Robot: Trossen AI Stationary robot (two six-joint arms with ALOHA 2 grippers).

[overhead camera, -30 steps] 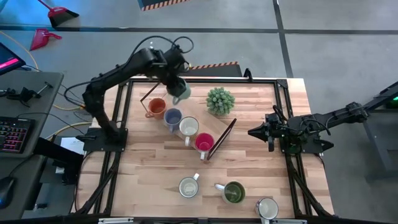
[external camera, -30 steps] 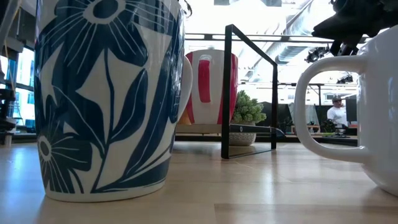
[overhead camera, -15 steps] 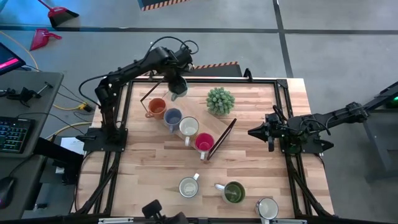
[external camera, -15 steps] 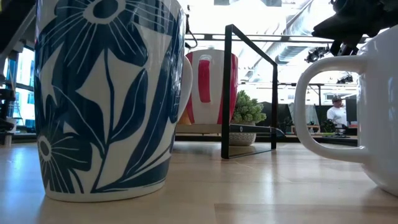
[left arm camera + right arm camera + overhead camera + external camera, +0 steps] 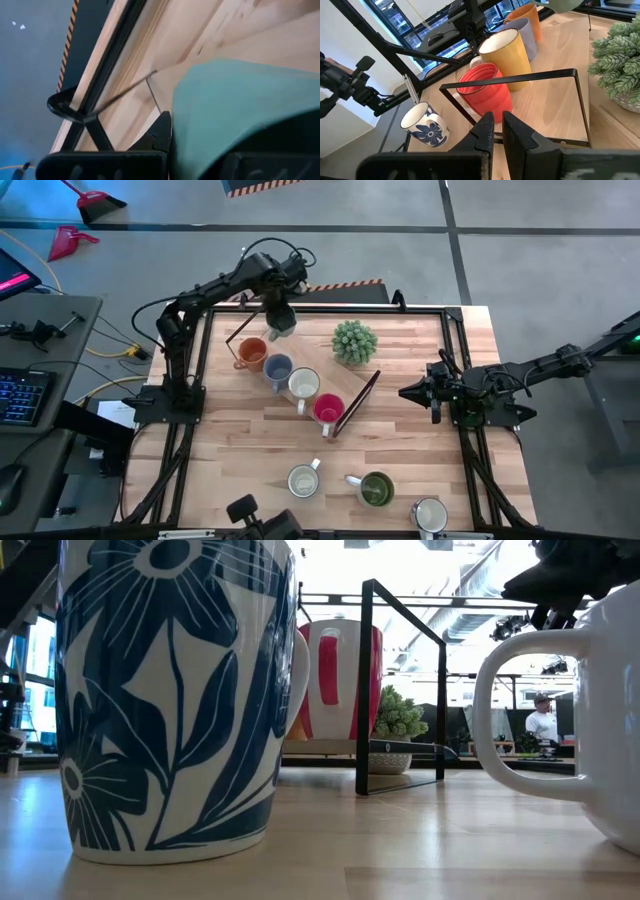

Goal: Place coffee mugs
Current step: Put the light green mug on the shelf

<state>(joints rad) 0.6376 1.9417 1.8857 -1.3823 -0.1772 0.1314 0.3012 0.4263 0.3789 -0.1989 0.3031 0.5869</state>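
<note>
In the high view my left gripper is shut on a pale green mug at the far left of the table, over the far end of the black wire rack. Orange, blue-grey, cream and red-pink mugs stand in a slanting row on the rack. A white floral mug, a dark olive mug and a white mug stand by the near edge. My right gripper waits, shut, at the table's right side. My left gripper holds the pale green mug by its wall, which fills the left wrist view beside one dark finger. The mug hides part of the other finger. The gripper comes at it from above, and the mug hangs clear over the wood.
A spiky green potted plant stands on the far side, right of the held mug. The black frame rail runs along the far edge. Bare wood lies between the rack and the near mugs. A dark object shows at the near edge.
My left gripper, still shut on the pale green mug, has come down a little. The mug has travelled with it. A dark object has come into view at the near edge.
</note>
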